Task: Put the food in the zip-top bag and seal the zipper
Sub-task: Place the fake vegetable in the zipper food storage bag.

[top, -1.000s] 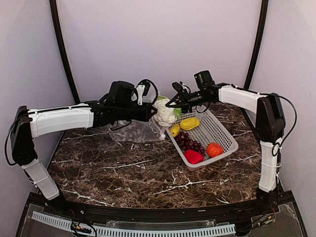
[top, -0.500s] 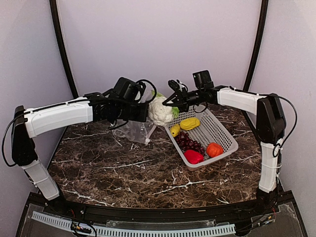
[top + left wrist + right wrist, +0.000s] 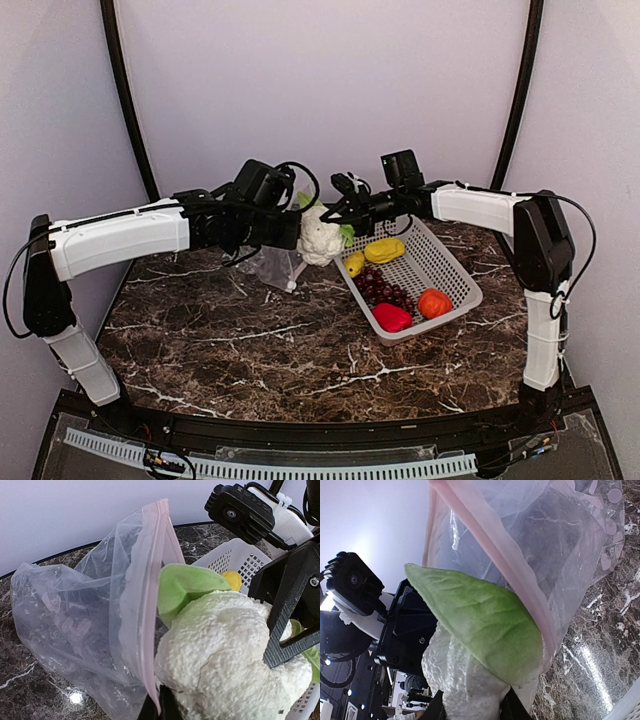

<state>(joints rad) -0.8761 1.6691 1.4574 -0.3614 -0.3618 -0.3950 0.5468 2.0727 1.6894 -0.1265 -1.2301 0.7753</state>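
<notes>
The cauliflower (image 3: 320,238), clamped in the right claw (image 3: 336,214), hangs at the mouth of the zip-top bag (image 3: 274,265). The left claw (image 3: 160,709) pinches the bag's pink zipper (image 3: 150,605), holding it above the worktop (image 3: 250,340) beside the white basket (image 3: 448,268).

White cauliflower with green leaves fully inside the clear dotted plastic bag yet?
No, the left wrist view shows the white cauliflower with green leaves mostly outside the clear dotted plastic bag, beside its pinkish zipper strip.
</notes>
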